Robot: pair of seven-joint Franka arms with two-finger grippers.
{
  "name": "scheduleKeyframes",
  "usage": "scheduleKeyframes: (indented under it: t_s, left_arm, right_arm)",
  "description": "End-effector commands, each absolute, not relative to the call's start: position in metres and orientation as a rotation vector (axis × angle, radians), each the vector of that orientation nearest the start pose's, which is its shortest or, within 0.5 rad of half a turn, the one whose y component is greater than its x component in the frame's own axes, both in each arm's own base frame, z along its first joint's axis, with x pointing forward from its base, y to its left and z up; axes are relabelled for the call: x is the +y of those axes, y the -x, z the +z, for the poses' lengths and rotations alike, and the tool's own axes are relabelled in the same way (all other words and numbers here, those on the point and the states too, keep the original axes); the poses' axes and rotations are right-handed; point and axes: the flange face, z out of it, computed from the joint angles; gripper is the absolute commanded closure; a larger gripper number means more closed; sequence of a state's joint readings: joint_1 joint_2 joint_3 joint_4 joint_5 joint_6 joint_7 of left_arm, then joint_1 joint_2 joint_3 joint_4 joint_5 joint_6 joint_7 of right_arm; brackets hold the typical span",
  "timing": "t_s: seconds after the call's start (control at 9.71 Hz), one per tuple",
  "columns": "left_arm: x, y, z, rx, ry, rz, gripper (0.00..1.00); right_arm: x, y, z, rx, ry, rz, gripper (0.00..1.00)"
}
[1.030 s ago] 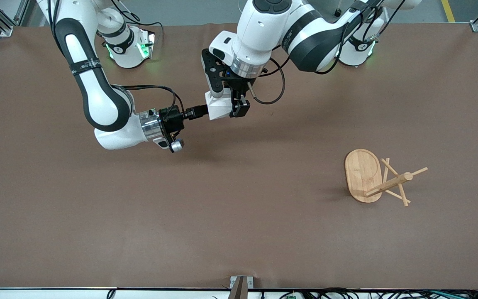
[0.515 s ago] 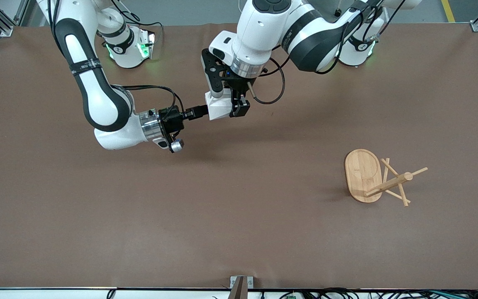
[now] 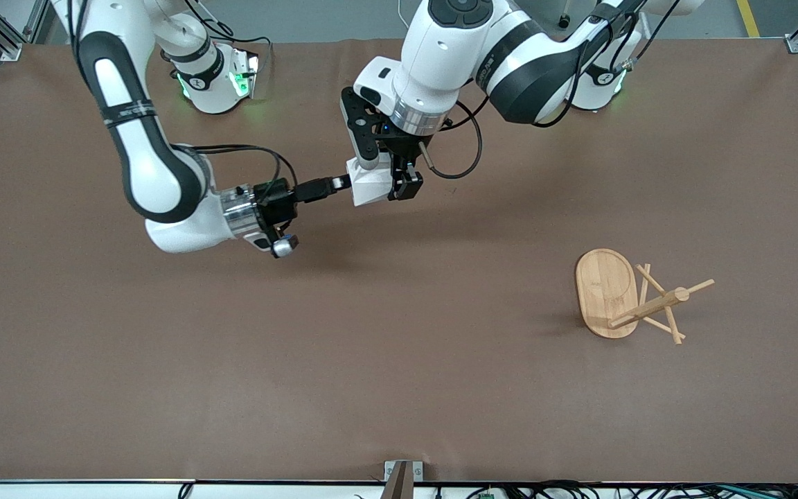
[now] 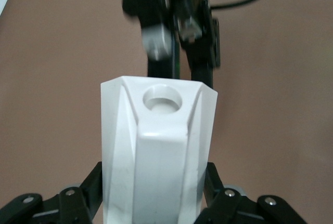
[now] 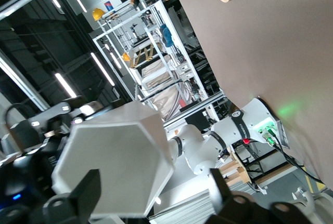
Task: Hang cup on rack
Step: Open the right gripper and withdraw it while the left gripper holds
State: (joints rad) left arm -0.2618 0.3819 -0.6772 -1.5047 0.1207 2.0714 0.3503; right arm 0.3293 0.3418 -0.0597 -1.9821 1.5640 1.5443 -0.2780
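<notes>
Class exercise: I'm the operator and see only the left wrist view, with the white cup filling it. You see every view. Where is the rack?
Observer: The rack is on the table toward the left arm's end, with nothing on its pegs.
Operator: Which arm is facing me?
Observer: The right end effector, reaching in from the right arm's end, fingers open.
Operator: What does it see?
Observer: A flat six-sided end of the cup, which the left end effector holds above the table.
</notes>
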Motion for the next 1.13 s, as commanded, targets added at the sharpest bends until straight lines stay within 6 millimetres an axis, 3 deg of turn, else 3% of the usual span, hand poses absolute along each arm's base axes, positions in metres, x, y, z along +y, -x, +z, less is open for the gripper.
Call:
scheduleKeyframes:
  t_s: [0.0, 0.21, 0.41, 0.62, 0.72, 0.82, 1.03]
  left_arm:
    - [-0.501, -0.465, 0.497, 1.939, 2.677, -0.319, 0.98]
    - [-0.484, -0.481, 0.496, 1.801, 2.779, -0.306, 0.98]
    - [-0.481, -0.481, 0.497, 1.646, 2.878, -0.262, 0.98]
    - [-0.477, -0.481, 0.495, 1.463, 2.974, -0.208, 0.98]
    - [-0.475, -0.482, 0.498, 1.39, 3.006, -0.2, 0.98]
    - [-0.458, -0.5, 0.507, 1.273, 3.063, -0.225, 0.98]
    - [-0.436, -0.515, 0.521, 1.074, 3.135, -0.246, 0.99]
  right_arm:
    - [0.199, -0.549, 0.363, 0.135, 1.686, 0.594, 0.0]
    - [0.136, -0.578, 0.39, 0.198, 1.838, 0.596, 0.0]
    - [0.067, -0.601, 0.424, 0.285, 2.017, 0.583, 0.0]
    - [0.015, -0.608, 0.457, 0.299, 2.29, 0.52, 0.0]
    - [-0.001, -0.606, 0.473, 0.291, 2.438, 0.481, 0.0]
    - [-0.018, -0.603, 0.489, 0.292, 2.608, 0.43, 0.0]
    - [-0.042, -0.597, 0.526, 0.289, 2.852, 0.282, 0.0]
